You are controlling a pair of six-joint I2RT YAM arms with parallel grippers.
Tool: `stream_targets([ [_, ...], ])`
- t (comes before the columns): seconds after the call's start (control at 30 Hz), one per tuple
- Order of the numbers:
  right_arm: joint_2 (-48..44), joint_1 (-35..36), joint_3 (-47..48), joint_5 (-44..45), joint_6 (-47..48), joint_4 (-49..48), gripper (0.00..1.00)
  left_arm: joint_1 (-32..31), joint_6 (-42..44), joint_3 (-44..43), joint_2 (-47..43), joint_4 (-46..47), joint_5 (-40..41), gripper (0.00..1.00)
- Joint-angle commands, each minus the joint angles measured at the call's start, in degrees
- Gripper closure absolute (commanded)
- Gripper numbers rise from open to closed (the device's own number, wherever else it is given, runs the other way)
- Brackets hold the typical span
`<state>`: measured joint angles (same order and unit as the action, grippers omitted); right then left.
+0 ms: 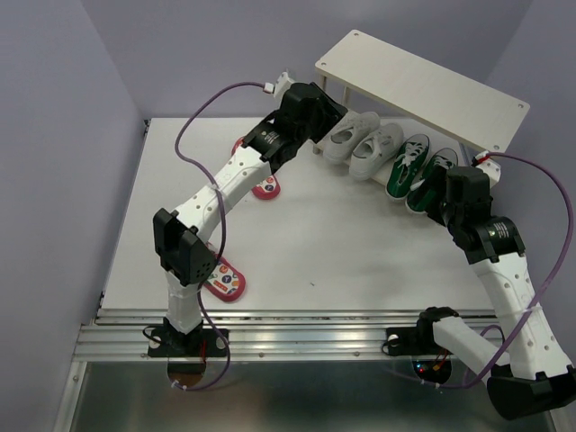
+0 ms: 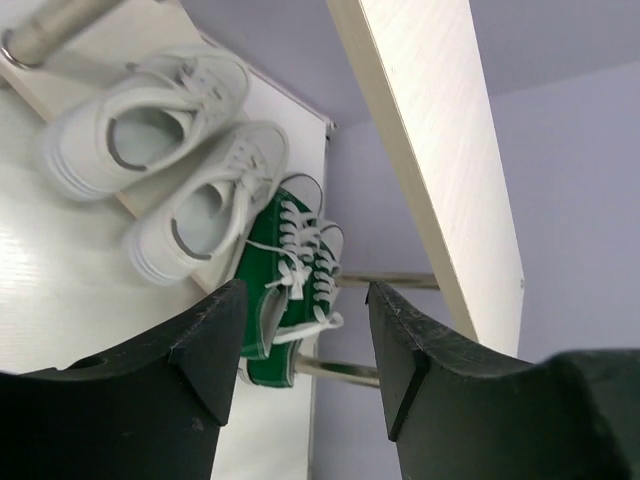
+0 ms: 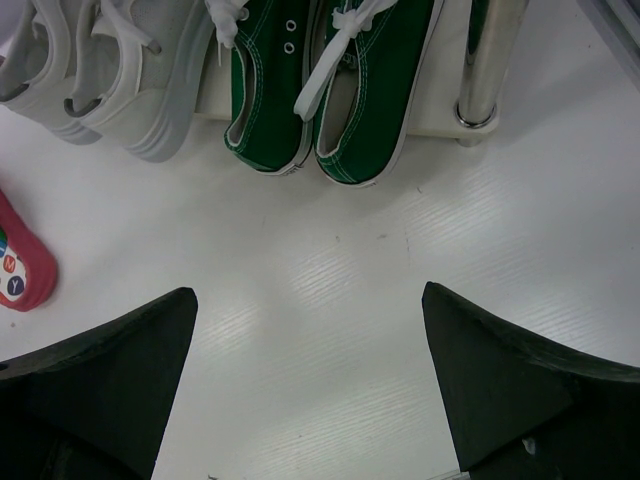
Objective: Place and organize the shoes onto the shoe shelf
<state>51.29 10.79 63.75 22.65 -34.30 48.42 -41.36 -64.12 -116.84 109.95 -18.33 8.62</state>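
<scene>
Beige boards of the shoe shelf [image 1: 423,85] sit upper right in the top view, set at an angle, w/ four shoes in a row on the lower tier. The white sneakers [image 1: 373,151] are toward the left end and the green sneakers [image 1: 411,164] just beside them to the right, all w/ heels facing out over the board's front edge. The left gripper [image 2: 305,300] is up by the shelf's left end, near the white pair. Its wrist cam shows the fingers parted a moderate way w/ nothing btwn them, looking along the lower tier under the top board. The right gripper [image 3: 308,300] hangs over bare table [image 1: 342,243] just in front of the green pair, jaws spread wide, holding nothing. A shiny post [image 3: 485,70] of the shelf stands just right of the green shoes in that view. One flip-flop [image 1: 225,283] lies on the table lower left in the top view, printed insole up, partly behind the left arm's elbow, well apart from the shelf. The second flip-flop [image 1: 266,187] lies centre-left under the left forearm, so only red bits show either side of the arm. A red edge also pokes in at the left edge of the right wrist view. Neither flip-flop is on the shelf. A purple cable [image 1: 193,117] loops off the left arm.
</scene>
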Motion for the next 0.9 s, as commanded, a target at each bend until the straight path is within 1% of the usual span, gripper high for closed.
stream_targets([
  [0.0, -0.8, -0.4, 0.9, 0.5, 0.1, -1.8, 0.0, 0.6, 6.1, 0.8, -1.5, -2.6, 7.9, 0.4],
  [0.1, -0.8, -0.4, 0.9, 0.5, 0.0, -1.7, 0.0, 0.8, 8.4, -1.3, -0.5, -4.3, 8.3, 0.44],
  [0.2, -0.8, -0.4, 1.6, 0.8, -0.7, -1.3, 0.0, 1.1, 9.7, -2.7, 0.2, -6.1, 8.4, 0.44],
  [0.23, -0.6, -0.4, 3.6, 0.3, -0.8, -1.1, 0.0, 1.7, 10.4, -2.7, 0.3, -6.6, 8.6, 0.44],
  [0.3, -0.2, -0.4, 5.9, 0.1, -0.4, -1.1, 0.0, 2.9, 11.3, -2.6, 0.4, -8.3, 8.8, 0.42],
  [0.37, 0.7, -0.4, 9.7, 1.0, 0.1, -0.8, 0.0, 5.0, 15.2, -3.0, 0.6, -8.6, 8.1, 0.39],
  [0.43, 1.4, -0.4, 12.7, 1.7, 1.3, -0.7, 0.0, 6.3, 18.0, -4.4, 1.8, -12.2, 9.4, 0.38],
  [0.47, 1.7, -0.4, 13.3, 1.8, 1.8, -0.7, 0.0, 7.4, 20.6, -6.1, 2.4, -15.5, 11.6, 0.37],
  [0.5, 2.1, -0.4, 13.9, 1.5, 1.9, -0.7, 0.0, 8.0, 21.9, -6.6, 3.0, -16.6, 12.5, 0.36],
  [0.53, 2.1, -0.4, 14.2, 1.4, 1.9, -0.6, 0.0, 8.4, 23.7, -6.2, 2.9, -16.9, 12.8, 0.34],
  [0.57, 2.3, -0.4, 14.2, 1.3, 1.9, -0.6, 0.0, 8.9, 25.1, -3.9, 2.6, -16.7, 13.1, 0.28],
  [0.6, 2.3, -0.4, 14.0, 1.0, 1.8, -0.6, 0.0, 10.2, 26.1, -2.3, 2.4, -16.0, 13.1, 0.26],
  [0.63, 2.5, -0.4, 13.8, 0.6, 1.4, -0.7, 0.0, 10.8, 28.2, -0.8, 1.9, -15.5, 13.0, 0.22],
  [0.7, 2.4, -0.4, 12.9, 0.1, 0.9, -0.7, 0.0, 12.5, 29.5, 2.2, 1.7, -15.9, 14.6, 0.21],
  [0.8, 2.1, -0.4, 12.1, -0.5, 0.6, -0.5, 0.0, 14.3, 31.9, 3.6, 2.5, -17.5, 16.8, 0.2],
  [0.87, 1.9, -0.4, 12.0, -0.3, 0.6, -0.3, 0.0, 15.8, 33.5, 4.9, 2.9, -17.8, 16.7, 0.21],
])
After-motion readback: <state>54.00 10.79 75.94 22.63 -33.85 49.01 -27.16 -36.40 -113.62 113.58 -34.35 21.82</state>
